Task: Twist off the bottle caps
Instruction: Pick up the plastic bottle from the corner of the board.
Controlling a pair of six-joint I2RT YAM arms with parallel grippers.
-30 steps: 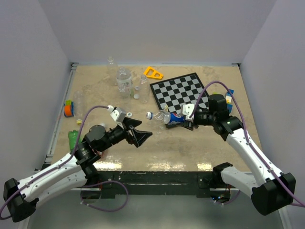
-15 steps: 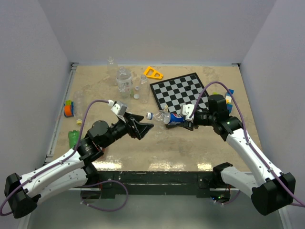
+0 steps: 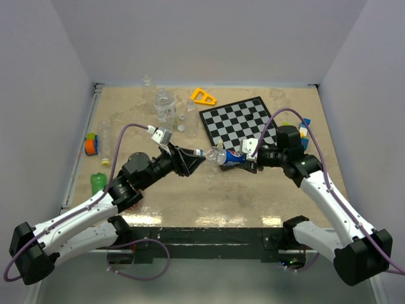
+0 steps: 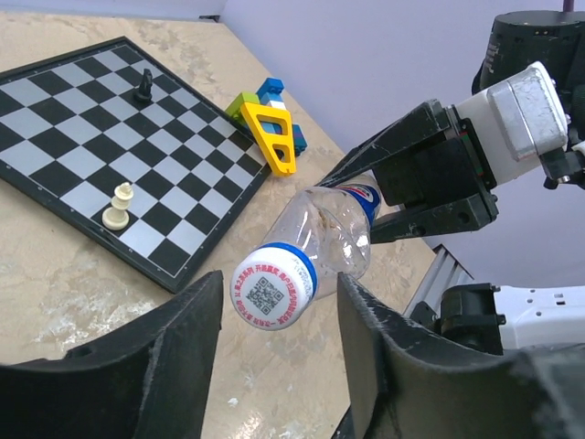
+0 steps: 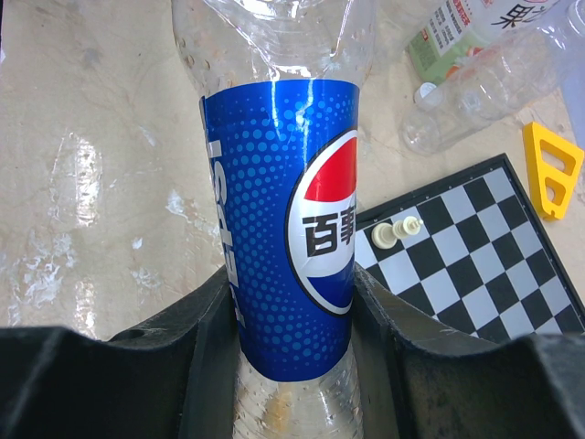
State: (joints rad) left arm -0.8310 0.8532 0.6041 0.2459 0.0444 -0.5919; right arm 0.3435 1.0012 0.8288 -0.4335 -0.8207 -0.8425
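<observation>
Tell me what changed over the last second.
The left gripper reached forward and right to the cap of the bottle, its jaws narrowing; they now flank the cap with gaps showing, no grip yet. The right gripper still holds the bottle, unmoved. The chessboard stayed put.

The left end effector (image 3: 195, 156) has been advanced toward 1 o'clock in the top view, up to the white cap (image 4: 271, 294) of the blue-labelled bottle (image 4: 331, 229). Its 2 fingers (image 4: 174, 357) have been drawn closer together and now flank the cap, with narrow gaps remaining.
</observation>
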